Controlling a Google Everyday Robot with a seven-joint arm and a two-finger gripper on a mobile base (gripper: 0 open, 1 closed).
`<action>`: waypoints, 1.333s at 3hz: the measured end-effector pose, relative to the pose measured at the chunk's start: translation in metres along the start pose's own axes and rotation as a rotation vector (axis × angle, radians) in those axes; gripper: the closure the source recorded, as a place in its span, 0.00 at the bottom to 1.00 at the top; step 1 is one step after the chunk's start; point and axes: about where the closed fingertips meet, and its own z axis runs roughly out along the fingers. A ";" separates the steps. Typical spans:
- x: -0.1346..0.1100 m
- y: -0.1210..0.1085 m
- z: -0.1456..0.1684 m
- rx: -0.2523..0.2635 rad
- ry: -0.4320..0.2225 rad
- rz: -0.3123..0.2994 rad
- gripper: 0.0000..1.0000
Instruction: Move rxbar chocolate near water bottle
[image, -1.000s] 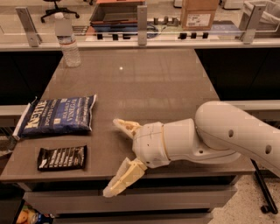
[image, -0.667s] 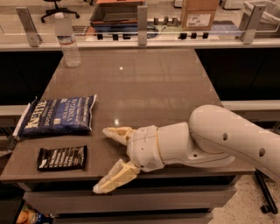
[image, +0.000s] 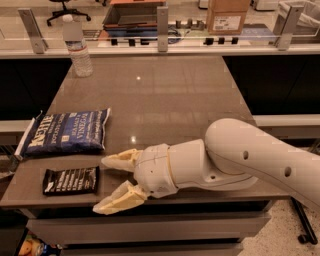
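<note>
Cream end effector (image: 100, 185) (fingers spread) has slid leftward, just beside rxbar chocolate (image: 70, 180).

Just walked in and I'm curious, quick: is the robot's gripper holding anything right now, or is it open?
Gripper: open, holding nothing, poised just right of the rxbar chocolate.

Lighting: was even and bright, falling from overhead. Glare: two small white spots sat on the table (image: 175, 100), one toward 12 o'clock, one near centre. Shadows: were soft beneath the gripper (image: 102, 185) (jaws spread, at 7 o'clock by the front edge); dark recesses lay at 3 and 9 o'clock.
</note>
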 end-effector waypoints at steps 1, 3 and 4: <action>-0.008 -0.001 0.009 -0.021 0.000 -0.010 0.19; -0.018 -0.010 0.029 -0.063 -0.015 -0.026 0.30; -0.018 -0.014 0.039 -0.084 -0.030 -0.028 0.40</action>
